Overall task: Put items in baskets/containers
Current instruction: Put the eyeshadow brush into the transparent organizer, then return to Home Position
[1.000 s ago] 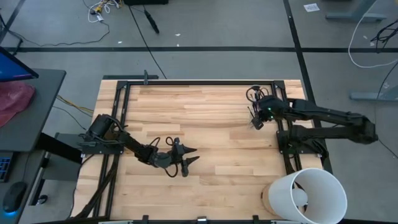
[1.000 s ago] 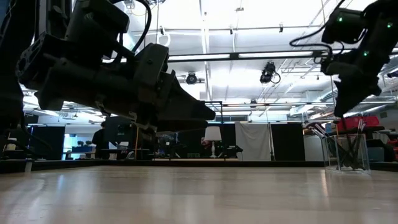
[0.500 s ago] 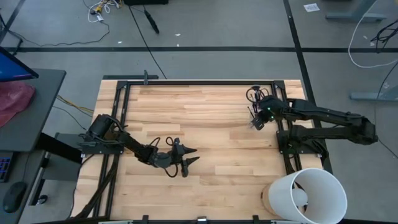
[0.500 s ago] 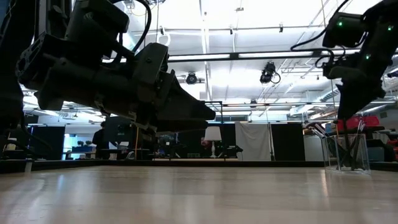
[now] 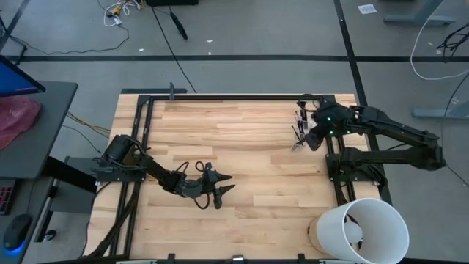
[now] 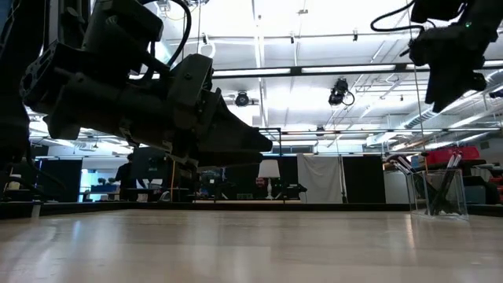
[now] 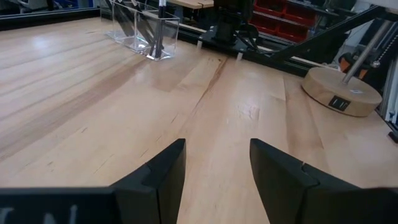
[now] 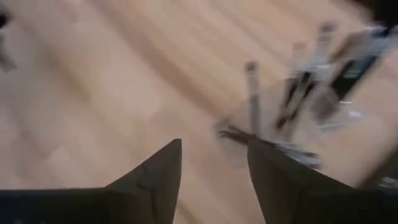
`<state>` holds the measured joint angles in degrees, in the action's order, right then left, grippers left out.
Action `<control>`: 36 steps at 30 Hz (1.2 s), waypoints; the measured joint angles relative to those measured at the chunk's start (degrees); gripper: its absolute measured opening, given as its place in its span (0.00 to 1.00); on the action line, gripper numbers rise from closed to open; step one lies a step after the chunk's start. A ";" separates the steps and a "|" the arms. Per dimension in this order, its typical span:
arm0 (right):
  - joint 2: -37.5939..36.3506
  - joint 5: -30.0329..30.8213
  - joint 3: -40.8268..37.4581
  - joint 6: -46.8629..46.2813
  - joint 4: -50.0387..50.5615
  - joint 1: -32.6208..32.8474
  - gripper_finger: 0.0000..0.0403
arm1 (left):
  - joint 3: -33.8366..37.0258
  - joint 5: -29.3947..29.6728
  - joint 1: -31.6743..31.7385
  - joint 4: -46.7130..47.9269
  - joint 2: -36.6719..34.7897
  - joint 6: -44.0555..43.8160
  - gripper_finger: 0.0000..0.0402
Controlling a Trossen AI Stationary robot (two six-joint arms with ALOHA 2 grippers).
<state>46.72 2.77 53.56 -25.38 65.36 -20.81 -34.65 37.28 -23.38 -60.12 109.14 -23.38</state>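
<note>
Brushes [image 6: 442, 182] upright in clear cup [image 6: 438, 193] near table's [image 5: 242, 139] right edge

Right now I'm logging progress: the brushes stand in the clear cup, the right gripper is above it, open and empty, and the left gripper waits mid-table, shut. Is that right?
One thing is wrong: the left gripper is open, not shut, as the left wrist view shows. The rest holds: the brushes stand in the clear cup, and the right gripper is above it, open and empty.
</note>
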 joint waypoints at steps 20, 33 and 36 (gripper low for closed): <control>-0.48 -4.85 -31.47 -0.71 -77.23 35.47 0.27 | 8.74 -10.00 -0.11 -2.01 -20.96 6.75 0.23; -8.41 3.60 -42.53 9.23 -87.29 31.62 0.01 | 34.21 -10.05 4.84 -6.32 -48.55 4.15 0.01; -11.86 3.31 -44.09 9.45 -87.15 29.20 0.01 | 34.06 -13.28 6.55 -3.42 -52.65 5.83 0.01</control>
<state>34.86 6.08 9.47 -15.93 -21.79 8.39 -0.59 24.00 -16.83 -63.54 56.50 -17.55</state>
